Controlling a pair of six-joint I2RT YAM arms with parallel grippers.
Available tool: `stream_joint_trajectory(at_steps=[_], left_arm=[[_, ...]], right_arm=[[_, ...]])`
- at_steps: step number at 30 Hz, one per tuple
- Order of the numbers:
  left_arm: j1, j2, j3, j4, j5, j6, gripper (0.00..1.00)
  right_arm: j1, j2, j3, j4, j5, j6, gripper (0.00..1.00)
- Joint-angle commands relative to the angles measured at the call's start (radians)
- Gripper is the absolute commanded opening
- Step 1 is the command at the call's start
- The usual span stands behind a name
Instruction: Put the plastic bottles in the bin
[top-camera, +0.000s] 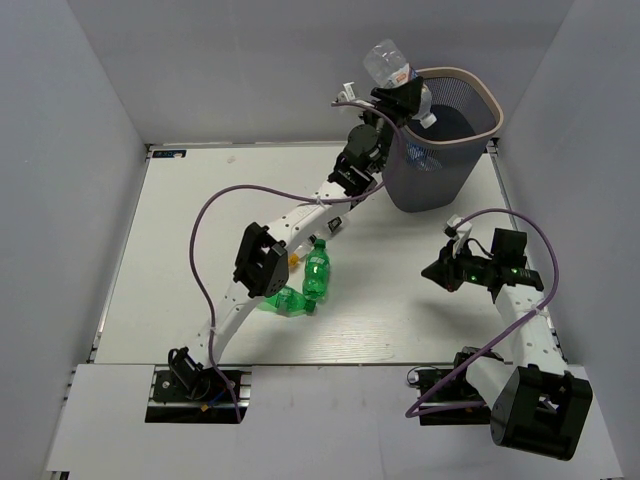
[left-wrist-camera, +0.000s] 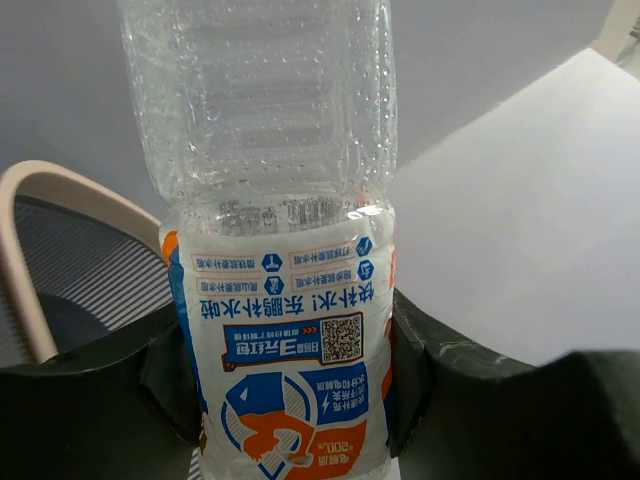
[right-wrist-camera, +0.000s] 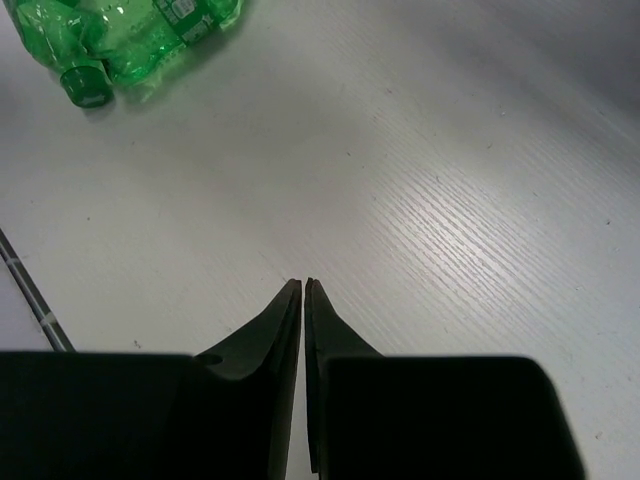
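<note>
Left arm (top-camera: 262, 258): stretching diagonally across the table (top-camera: 400, 310), its elbow beside two green bottles (top-camera: 316, 272) lying at centre.
Left gripper (top-camera: 400, 100): clutching a clear bottle (top-camera: 388, 62) over the bin (top-camera: 440, 175), upper right.
Right gripper (right-wrist-camera: 303, 285): hovering pinched closed, empty, at right.

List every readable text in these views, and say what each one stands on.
"东鹏补水啦": on the clear bottle, label upside down in the left wrist view.
The smaller print on that label is too small to read.
The labels on the green bottles are too blurred to read.
"快补水!" and "3元红包": also on the clear bottle's label.
</note>
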Motion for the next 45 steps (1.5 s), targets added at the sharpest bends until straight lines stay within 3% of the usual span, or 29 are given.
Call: stream_joint_trajectory(at_steps=[1, 11, 16, 20, 30, 45], left_arm=[[0.000, 0.004, 0.035, 0.011, -0.039, 0.007, 0.43], [0.000, 0.045, 0.045, 0.030, -0.071, 0.092, 0.46], [0.000, 0.045, 0.045, 0.045, -0.071, 0.165, 0.57], [0.000, 0.034, 0.026, 0.018, -0.030, 0.230, 0.58], [0.000, -0.048, -0.034, -0.071, 0.118, 0.428, 0.56], [0.000, -0.150, -0.061, -0.318, 0.155, 0.673, 0.55]], right_arm=[[0.004, 0.001, -0.013, 0.048, -0.034, 0.031, 0.10], [0.004, 0.004, -0.032, 0.092, -0.052, 0.071, 0.07], [0.004, 0.008, -0.040, 0.109, -0.052, 0.085, 0.07], [0.004, 0.011, -0.046, 0.128, -0.054, 0.104, 0.07], [0.004, 0.010, -0.063, 0.160, -0.059, 0.145, 0.07], [0.007, 0.007, -0.076, 0.197, -0.068, 0.180, 0.07]])
